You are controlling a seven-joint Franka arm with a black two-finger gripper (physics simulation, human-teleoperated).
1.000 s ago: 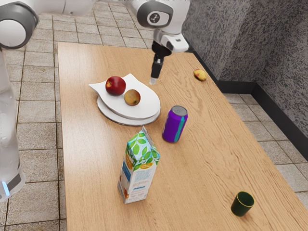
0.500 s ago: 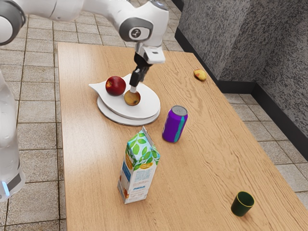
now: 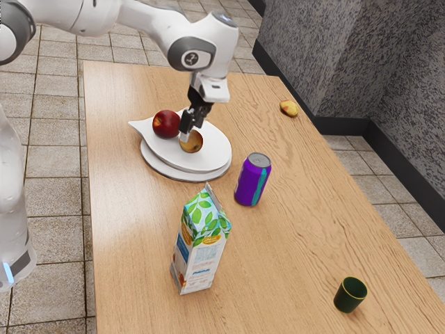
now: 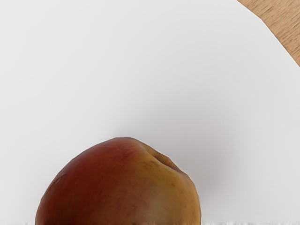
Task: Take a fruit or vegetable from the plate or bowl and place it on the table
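My gripper [image 3: 191,131] is low over the white leaf-shaped dish [image 3: 208,154], at the small yellow-brown fruit [image 3: 192,143]. Its fingers stand apart; the nearer fingertip overlaps the fruit's upper left edge, and the farther one is partly hidden. The fruit rests on the dish, with a larger red apple [image 3: 167,124] close by. In the wrist view, the red and yellow fruit [image 4: 126,187] looms large just under my hand, on the white dish [image 4: 117,70]. Bare wooden table [image 3: 139,229] surrounds the dish.
A purple can [image 3: 252,181] stands near the dish, and a milk carton [image 3: 201,243] is nearer the camera. Toward the exterior view's lower right is a dark green cup [image 3: 350,294]. A yellow-red fruit [image 3: 288,108] lies by the table's far right edge.
From beyond the dish, my hand has moved toward the exterior view's left and down to the small fruit. The fruits and dish have stayed put.
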